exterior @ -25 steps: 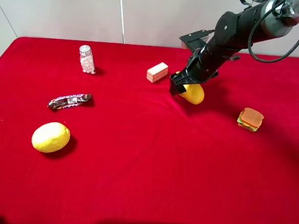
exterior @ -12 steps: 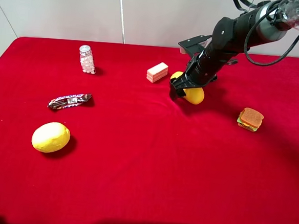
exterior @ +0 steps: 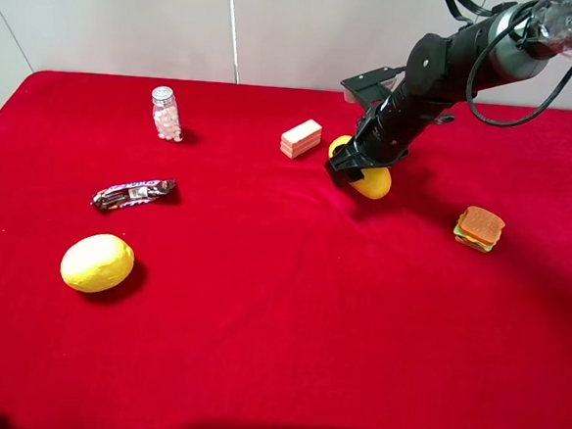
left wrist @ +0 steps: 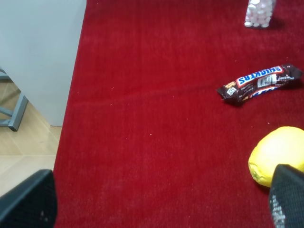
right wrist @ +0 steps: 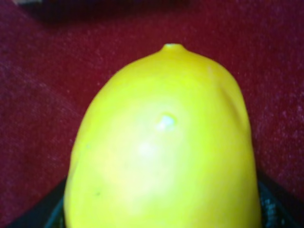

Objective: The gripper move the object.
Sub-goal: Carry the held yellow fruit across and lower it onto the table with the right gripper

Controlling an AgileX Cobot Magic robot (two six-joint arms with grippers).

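The right gripper (exterior: 346,170) is down on the long yellow mango (exterior: 375,182) at the back of the red tabletop (exterior: 260,311), with its fingers (right wrist: 278,211) on each side and the mango tip pointing away, but I cannot tell if they are squeezing it.

Smooth, elongated yellow-orange mango-shaped fruit (exterior: 376,182) (right wrist: 164,161), lying on its side on the red cloth toward the far right of the table, glossy skin unbroken and a small nub at one end. The right black gripper with dark jaws (exterior: 353,168) is lowered across the fruit's middle, one jaw pressed against each flank.
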